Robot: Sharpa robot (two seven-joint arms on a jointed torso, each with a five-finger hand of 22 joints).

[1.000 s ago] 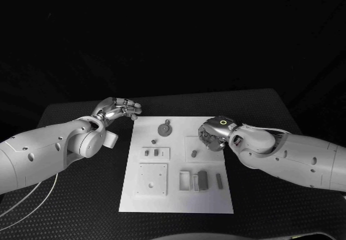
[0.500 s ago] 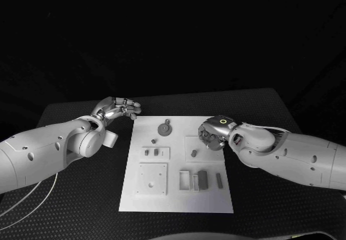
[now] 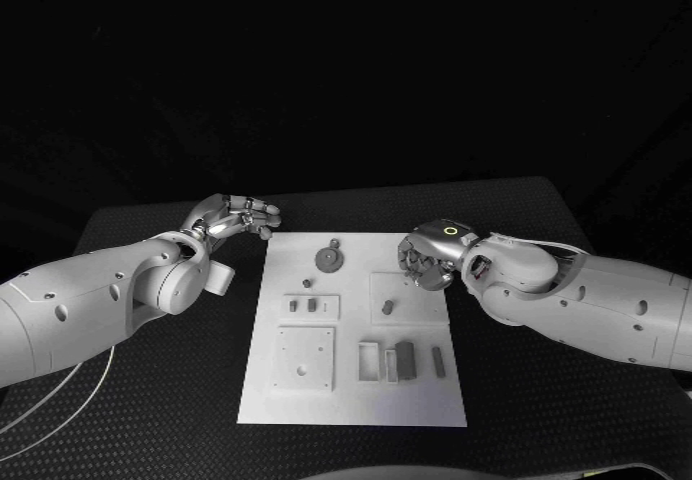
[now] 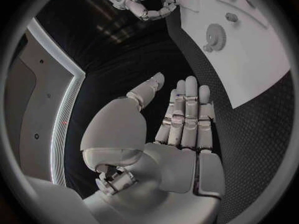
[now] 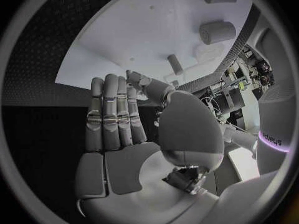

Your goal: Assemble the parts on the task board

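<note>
The parts, like the gear [image 3: 330, 260] and the peg [image 3: 389, 306], are laid on the board [image 3: 418, 395], gear near its far edge. They're probably light, stiff and a bit slick, so best pinched at the sides. Right hand [image 3: 428, 262] is held over the board's right edge, left hand [image 3: 235, 217] just off its far left corner; both are kept loosely apart, nothing gripped.

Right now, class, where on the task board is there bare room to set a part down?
The task board is bare along its near edge, below the square plate and the upright blocks. Its far end, right of the gear, is bare too.
</note>
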